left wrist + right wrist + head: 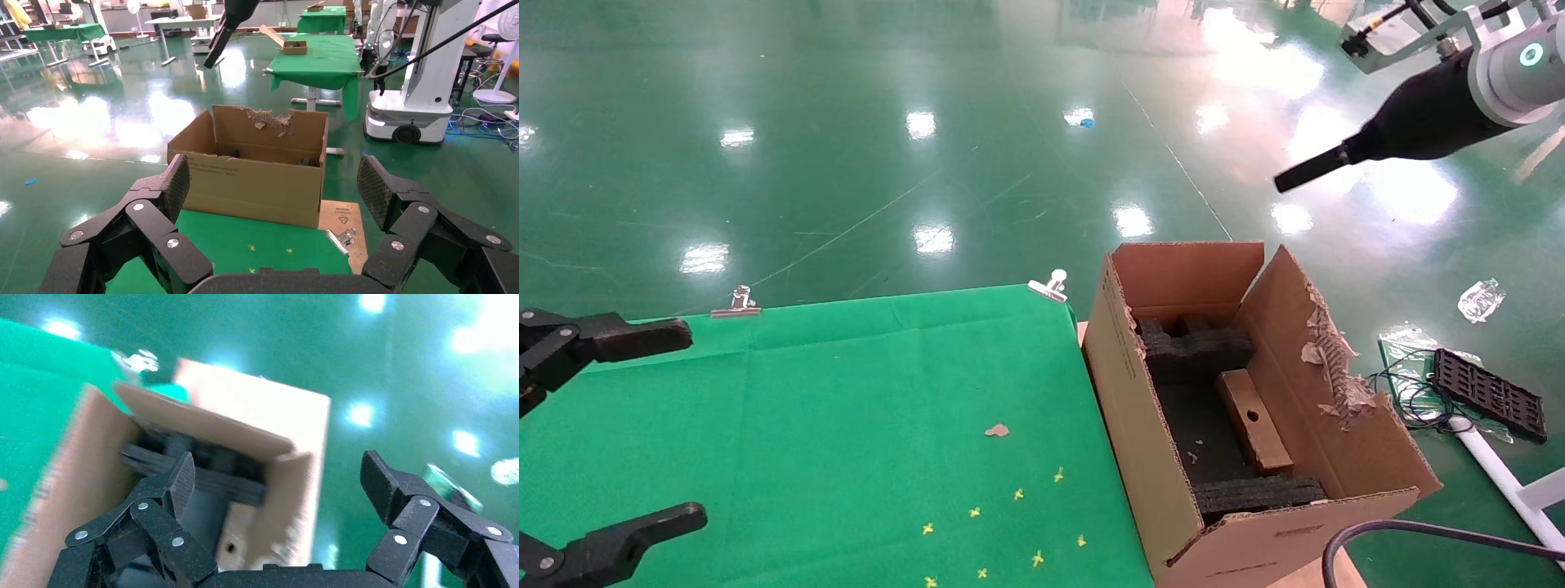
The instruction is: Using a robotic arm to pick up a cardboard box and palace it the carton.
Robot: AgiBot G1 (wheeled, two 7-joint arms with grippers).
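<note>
1. The cardboard box [1254,420] lies inside the carton [1152,457], right of centre in the head view, between the black foam blocks [1197,351] at the far end and near end.
2. The box's round hole faces upward.
3. The right gripper [278,493] hangs in the upper right of the head view, above the carton, on the robotic arm [1512,69]; its fingers are spread wide and hold nothing.
4. The left gripper [633,425] sits at the left edge of the head view over the green cloth [846,425], jaws spread wide, empty.
5. The carton's right flap [1336,367] is torn.
</note>
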